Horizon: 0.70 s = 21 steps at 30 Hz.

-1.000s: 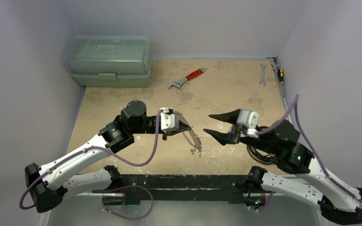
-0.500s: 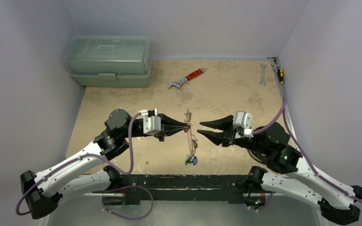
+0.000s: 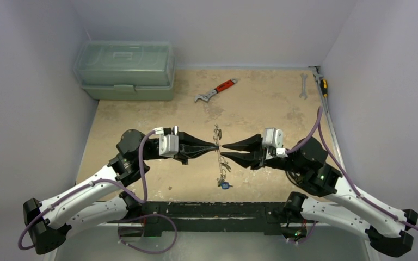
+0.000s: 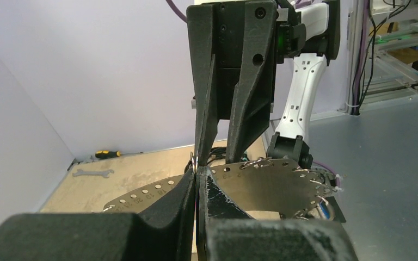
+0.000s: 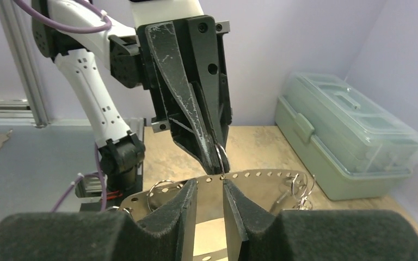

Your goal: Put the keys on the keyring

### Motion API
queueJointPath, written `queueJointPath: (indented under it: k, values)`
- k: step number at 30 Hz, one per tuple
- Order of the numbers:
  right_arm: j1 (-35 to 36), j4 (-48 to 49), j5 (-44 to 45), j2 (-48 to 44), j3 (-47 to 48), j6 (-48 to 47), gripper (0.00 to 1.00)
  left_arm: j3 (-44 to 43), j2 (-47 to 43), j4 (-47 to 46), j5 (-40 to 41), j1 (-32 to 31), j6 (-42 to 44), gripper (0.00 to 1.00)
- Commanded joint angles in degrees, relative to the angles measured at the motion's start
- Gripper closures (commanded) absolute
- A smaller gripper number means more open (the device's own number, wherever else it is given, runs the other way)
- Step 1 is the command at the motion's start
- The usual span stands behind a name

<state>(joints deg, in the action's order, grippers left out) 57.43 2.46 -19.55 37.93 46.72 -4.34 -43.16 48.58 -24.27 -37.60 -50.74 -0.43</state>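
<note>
Keyring (image 3: 219, 163) pinched in left gripper (image 3: 216, 146), between right gripper (image 3: 226, 151) jaws.

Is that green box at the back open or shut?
Shut. The green box has its lid flat on the base, no gap showing.

Tools we see at the back of the table (image 3: 261, 109)
We find a pale green toolbox (image 3: 125, 69) in the far left corner, a red-handled wrench (image 3: 216, 91) lying near the middle back, and a spanner (image 3: 303, 85) just beside a screwdriver (image 3: 323, 85) along the right wall.
</note>
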Motion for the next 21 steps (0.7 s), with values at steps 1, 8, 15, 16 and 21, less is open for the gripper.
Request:
queueJointPath:
  k: [1, 8, 15, 16, 21]
  values:
    - [0.1, 3.9, -3.6, 1.0, 3.0, 1.1, 0.74, 0.4, -0.9, -6.4, -1.4, 0.2, -1.9, 1.00]
    - [0.1, 4.5, -3.9, 2.3, 3.6, 0.8, 0.75, 0.4, -0.7, -6.8, -2.3, 0.1, -2.3, 1.00]
    - [0.1, 4.3, -3.4, 3.3, 4.2, 0.4, 0.75, 0.6, -0.3, -8.4, -3.2, 0.1, -3.3, 1.00]
    - [0.1, 4.4, -3.1, 3.4, 4.1, 0.3, 0.75, 0.7, -0.2, -8.8, -3.3, 0.1, -3.5, 1.00]
    - [0.0, 4.3, -2.7, 3.9, 4.4, -0.1, 0.75, 0.7, 0.0, -9.6, -4.0, 0.1, -4.1, 1.00]
